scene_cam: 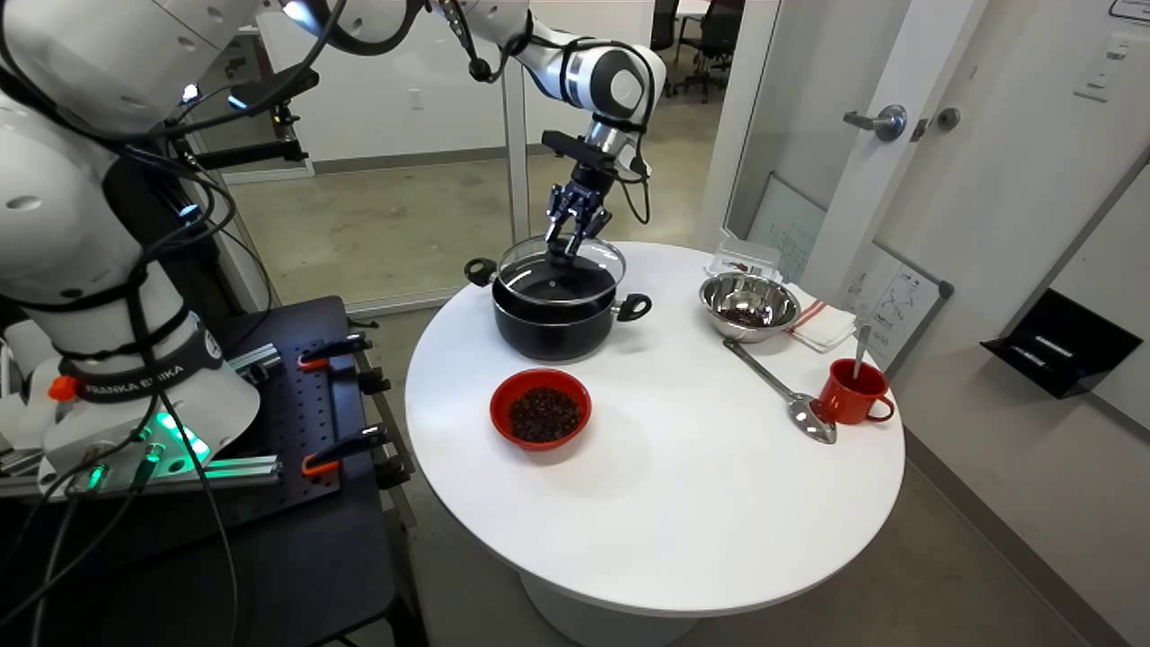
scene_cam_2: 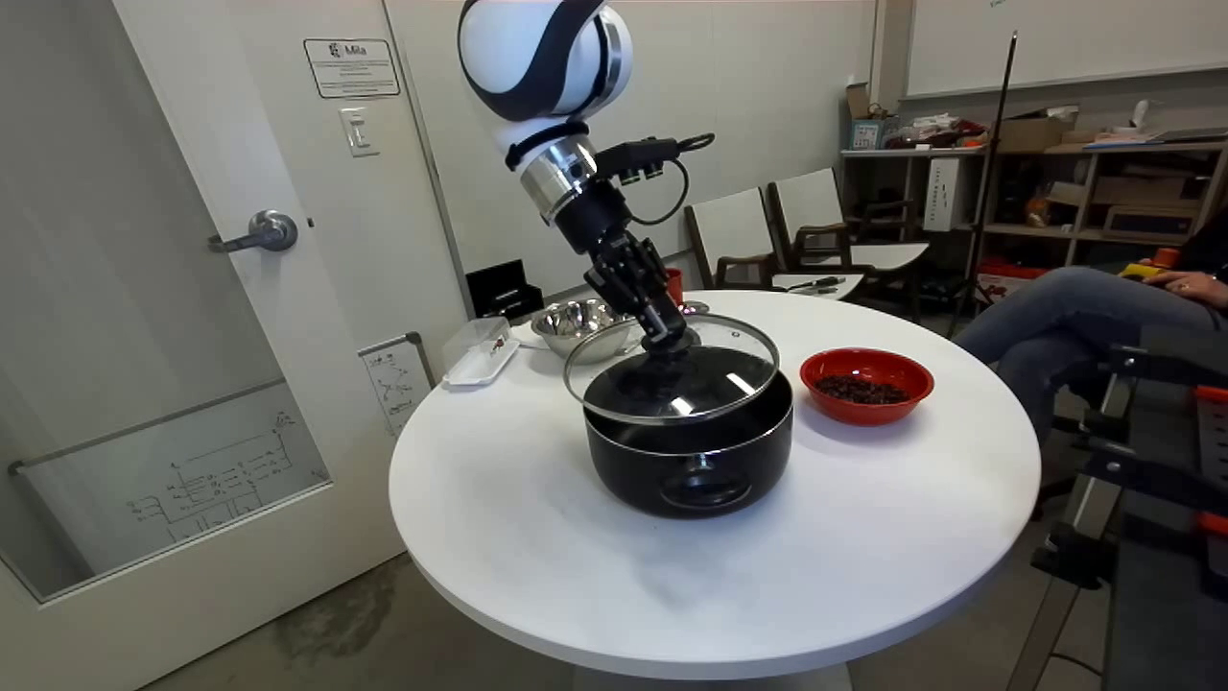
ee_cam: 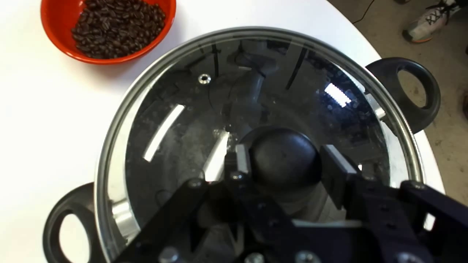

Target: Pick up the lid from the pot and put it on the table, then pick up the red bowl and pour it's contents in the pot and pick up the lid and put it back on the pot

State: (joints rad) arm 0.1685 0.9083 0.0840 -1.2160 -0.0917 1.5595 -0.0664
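At lower centre of the wrist view, the Robotiq gripper [ee_cam: 285, 162] grasps the glass lid [ee_cam: 256, 98] by its black knob [ee_cam: 283, 155].

In both exterior views the lid hangs just over the black pot [scene_cam_2: 691, 475] with a gap, so the first lift seems made; setting it on the round white table [scene_cam_2: 518, 537] is not yet done. At upper left of the wrist view, the red bowl [ee_cam: 58, 22] holds what look like roasted coffee beans [ee_cam: 117, 29], so pouring and re-covering seem left.

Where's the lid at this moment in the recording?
In an exterior view, the lid is just above the pot, left of the red bowl; the wrist view shows its knob held in the gripper.
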